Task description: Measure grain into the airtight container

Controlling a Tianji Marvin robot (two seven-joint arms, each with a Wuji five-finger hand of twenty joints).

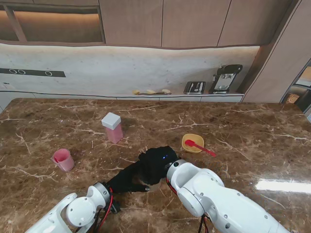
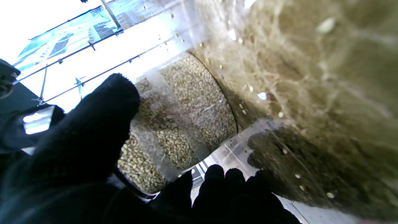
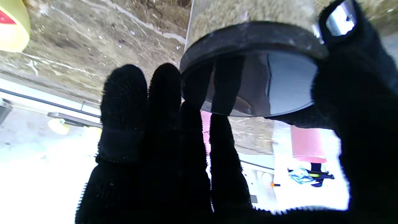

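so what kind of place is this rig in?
Looks like a home-style kitchen: a brown marble countertop, wood wall cabinets over a lit backsplash, and a toaster beside a coffee machine on the back counter.

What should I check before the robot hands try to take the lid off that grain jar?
1. Left robot hand wrapped round the grain jar: ok.
2. Right robot hand closed round the black lid: ok.
3. Lid free of the jar: not ok, it sits on.
4. Pink container open: not ok, white cap on.
5. Red spoon waiting in the yellow bowl: ok.
6. Jar upright: cannot tell, the hands hide it from the stand.
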